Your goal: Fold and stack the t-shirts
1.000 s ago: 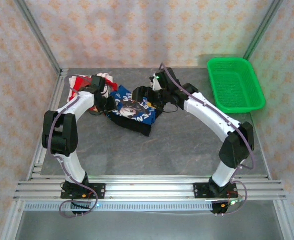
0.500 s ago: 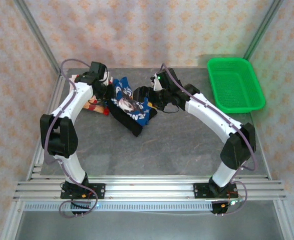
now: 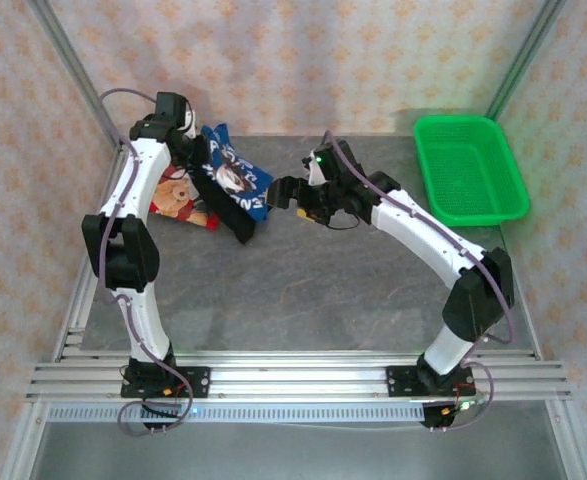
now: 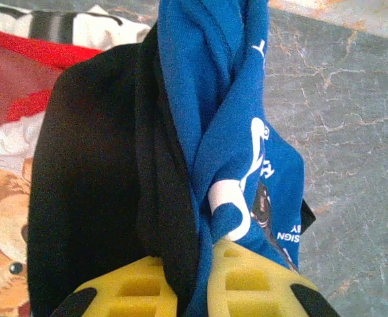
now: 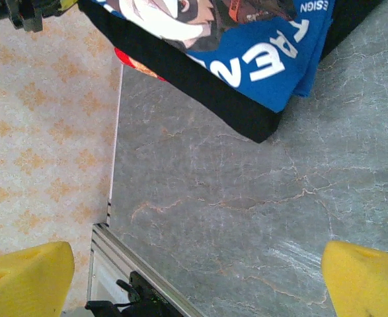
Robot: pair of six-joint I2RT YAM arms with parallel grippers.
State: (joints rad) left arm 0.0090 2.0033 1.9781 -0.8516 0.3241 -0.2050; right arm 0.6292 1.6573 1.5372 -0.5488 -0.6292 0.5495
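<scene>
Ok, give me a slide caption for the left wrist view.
Left gripper shut on the blue t-shirt and black t-shirt together; red-patterned t-shirt at left.

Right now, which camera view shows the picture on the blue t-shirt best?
The right wrist view: the cartoon face and white letters on the blue t-shirt are large. The top view shows the shirt small, held by the left gripper. The left wrist view shows it twisted, bunched with black cloth, the picture mostly hidden.

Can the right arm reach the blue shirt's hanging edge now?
Probably yes: the right gripper is open beside the blue shirt, held up by the left gripper, with bare table between them.
</scene>
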